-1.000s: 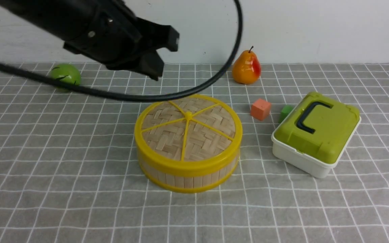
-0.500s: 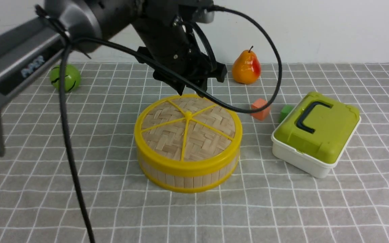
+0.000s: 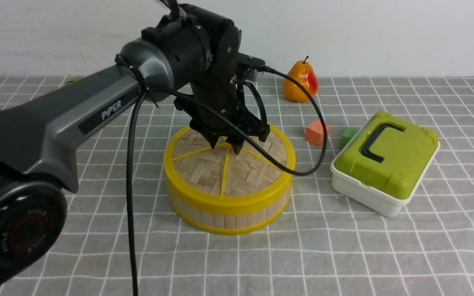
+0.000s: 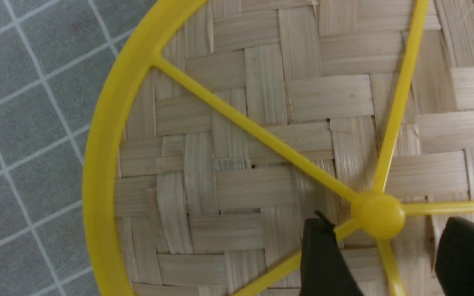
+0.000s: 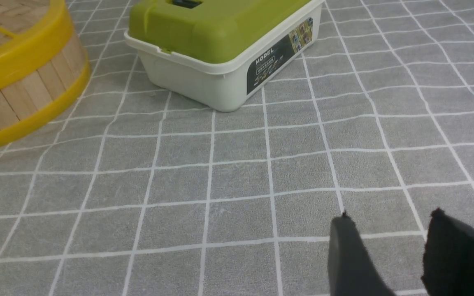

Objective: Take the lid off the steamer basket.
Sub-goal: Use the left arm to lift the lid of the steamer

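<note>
The left arm [image 3: 97,111] comes in from the desk's [image 3: 385,255] near left corner. Its long grey forearm slants up and across to the middle, and there the black wrist folds sharply over so the left fingers [image 3: 237,144] point straight down. Below them the steamer basket [image 3: 224,216] sits about the middle of the desk, with the lid [image 3: 220,172] seated flat on its yellow top rim. Close up, the left fingers [image 4: 323,255] stand apart with the lid's small hub [image 4: 379,211] in the gap between them, gripping nothing. I cannot tell whether their tips touch the weave. The right fingers [image 5: 352,255] hang low over the grey checked cloth, also parted and empty. They are on the side of the white box [image 5: 204,82] that faces the near edge, well away from the basket.
</note>
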Action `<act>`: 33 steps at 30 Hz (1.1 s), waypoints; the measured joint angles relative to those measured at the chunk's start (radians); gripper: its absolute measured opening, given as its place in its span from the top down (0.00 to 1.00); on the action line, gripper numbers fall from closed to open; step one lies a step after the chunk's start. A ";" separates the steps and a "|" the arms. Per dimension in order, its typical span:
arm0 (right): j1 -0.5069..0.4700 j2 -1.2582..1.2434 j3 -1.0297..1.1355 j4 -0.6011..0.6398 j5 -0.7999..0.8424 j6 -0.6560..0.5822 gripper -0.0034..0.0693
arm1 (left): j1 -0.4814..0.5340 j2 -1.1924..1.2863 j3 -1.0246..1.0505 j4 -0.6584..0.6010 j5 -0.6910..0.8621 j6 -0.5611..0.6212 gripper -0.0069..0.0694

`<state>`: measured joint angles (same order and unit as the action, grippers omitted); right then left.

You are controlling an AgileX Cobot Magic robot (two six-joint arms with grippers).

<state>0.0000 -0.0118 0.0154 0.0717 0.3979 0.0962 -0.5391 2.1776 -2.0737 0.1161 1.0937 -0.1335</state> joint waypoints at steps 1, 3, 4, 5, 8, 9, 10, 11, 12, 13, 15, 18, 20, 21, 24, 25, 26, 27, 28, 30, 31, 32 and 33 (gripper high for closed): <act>0.000 0.000 0.000 0.000 0.000 0.000 0.62 | 0.000 0.001 0.000 0.000 -0.009 0.000 0.44; 0.000 0.000 0.000 0.000 0.000 0.000 0.62 | 0.000 0.006 -0.001 0.000 -0.028 0.000 0.46; 0.000 0.000 0.000 0.000 0.000 0.000 0.62 | 0.000 0.011 -0.003 0.000 -0.034 0.000 0.46; 0.000 0.000 0.000 0.000 0.000 0.000 0.62 | 0.000 0.016 -0.003 0.000 -0.038 0.000 0.47; 0.000 0.000 0.000 0.000 0.000 0.000 0.62 | 0.000 0.026 -0.008 0.002 -0.042 -0.001 0.50; 0.000 0.000 0.000 0.000 0.000 0.000 0.62 | 0.000 0.027 -0.009 0.005 -0.042 -0.006 0.52; 0.000 0.000 0.000 0.000 0.000 0.000 0.62 | 0.000 0.028 -0.009 0.005 -0.042 -0.009 0.52; 0.000 0.000 0.000 0.000 0.000 0.000 0.62 | 0.000 0.030 -0.011 0.011 -0.042 -0.026 0.56; 0.000 0.000 0.000 0.000 0.000 0.000 0.62 | 0.000 0.030 -0.011 0.015 -0.042 -0.039 0.58; 0.000 0.000 0.000 0.000 0.000 0.000 0.62 | 0.000 0.030 -0.011 0.017 -0.042 -0.046 0.59; 0.000 0.000 0.000 0.000 0.000 0.000 0.62 | 0.000 0.030 -0.011 0.035 -0.043 -0.099 0.67; 0.000 0.000 0.000 0.000 0.000 0.000 0.62 | -0.007 0.030 -0.013 0.054 -0.043 -0.149 0.76; 0.000 0.000 0.000 0.000 0.000 0.000 0.62 | -0.008 0.030 -0.013 0.059 -0.042 -0.164 0.77; 0.000 0.000 0.000 0.000 0.000 0.000 0.62 | -0.010 0.030 -0.014 0.066 -0.041 -0.176 0.77; 0.000 0.000 0.000 0.000 0.000 0.000 0.62 | -0.011 0.029 -0.014 0.067 -0.041 -0.191 0.77; 0.000 0.000 0.000 0.000 0.000 0.000 0.62 | -0.011 0.025 -0.014 0.067 -0.041 -0.194 0.77; 0.000 0.000 0.000 0.000 0.000 0.000 0.62 | -0.011 0.025 -0.014 0.066 -0.041 -0.194 0.77; 0.000 0.000 0.000 0.000 0.000 0.000 0.62 | -0.011 0.018 -0.013 0.064 -0.039 -0.200 0.77; 0.000 0.000 0.000 0.000 0.000 0.000 0.62 | -0.011 0.011 -0.009 0.063 -0.039 -0.200 0.77; 0.000 0.000 0.000 0.000 0.000 0.000 0.62 | -0.010 -0.014 -0.004 0.063 -0.042 -0.205 0.77; 0.000 0.000 0.000 0.000 0.000 0.000 0.62 | -0.009 -0.035 -0.003 0.068 -0.048 -0.208 0.77; 0.000 0.000 0.000 0.000 0.000 0.000 0.62 | -0.007 -0.061 -0.003 0.076 -0.059 -0.213 0.77; 0.000 0.000 0.000 0.000 0.000 0.000 0.62 | -0.006 -0.073 -0.003 0.081 -0.061 -0.213 0.77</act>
<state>0.0000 -0.0118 0.0154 0.0717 0.3979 0.0962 -0.5450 2.1046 -2.0770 0.1974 1.0323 -0.3465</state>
